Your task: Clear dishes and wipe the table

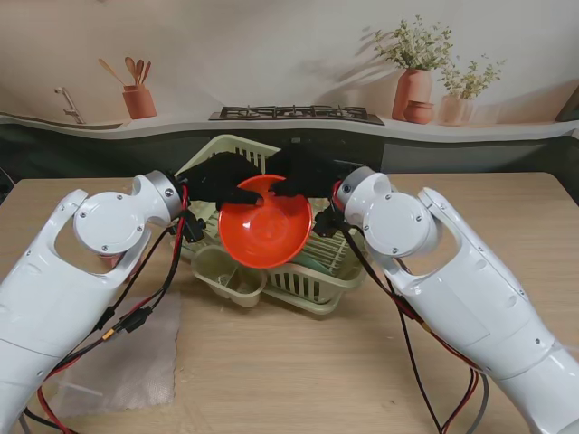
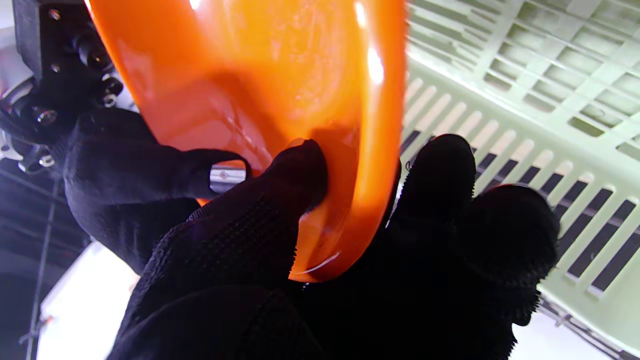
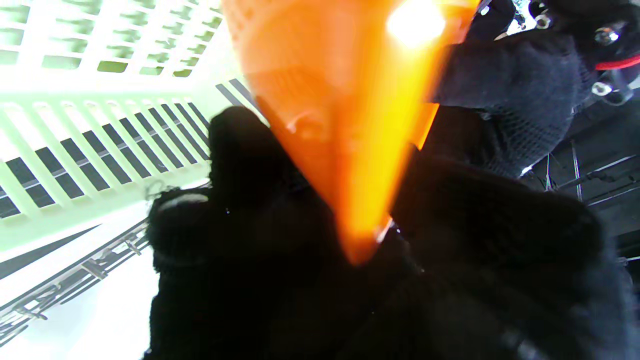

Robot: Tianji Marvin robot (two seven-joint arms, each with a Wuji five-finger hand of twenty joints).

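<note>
Both white forearms filled the near corners of the stand view, so I only saw the orange bowl [image 1: 265, 231] tipped up with its open side facing me, held over the pale green dish rack [image 1: 312, 287]. Wrist cams showed what that view hid: left hand [image 2: 300, 240] had its thumb [image 2: 295, 170] pressed inside the bowl and its other fingers behind the rim, clamped on it. Right hand [image 3: 380, 260] pinched the rim right beside it, edge-on, fingers either side. Bowl's round, no real long axis. Greyish-white cloth lay on the wooden table [image 1: 298, 380], near my left arm.
</note>
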